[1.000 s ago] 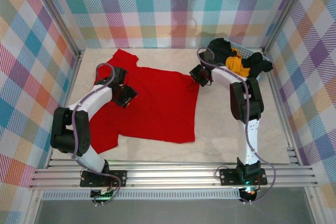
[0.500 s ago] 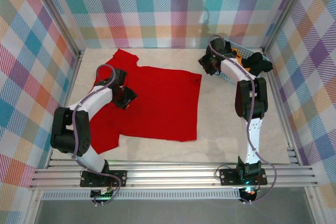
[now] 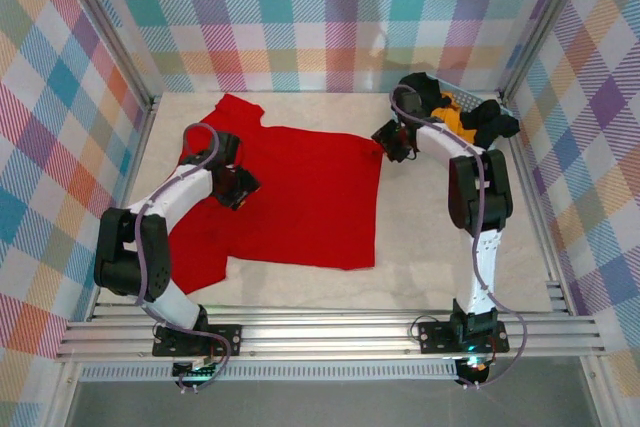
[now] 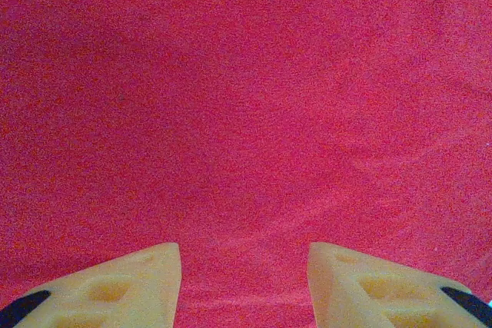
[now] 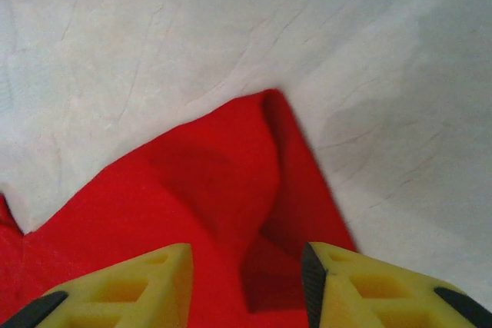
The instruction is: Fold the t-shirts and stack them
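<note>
From above, the bright red cloth t-shirt lay spread flat over the left and middle of the pale marbled table, with the left gripper over its left part. The left wrist view added that gripper's yellow fingers, parted above smooth red cloth. The right gripper stood at the shirt's far right corner, and its wrist view showed the jaws apart over that rumpled corner. A black cloth shirt and an orange-yellow cloth shirt lay heaped at the table's far right corner.

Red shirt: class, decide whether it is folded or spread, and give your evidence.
Spread. The red shirt lies flat on the table, both sleeves out; only its corner by the right pincer is rumpled.
</note>
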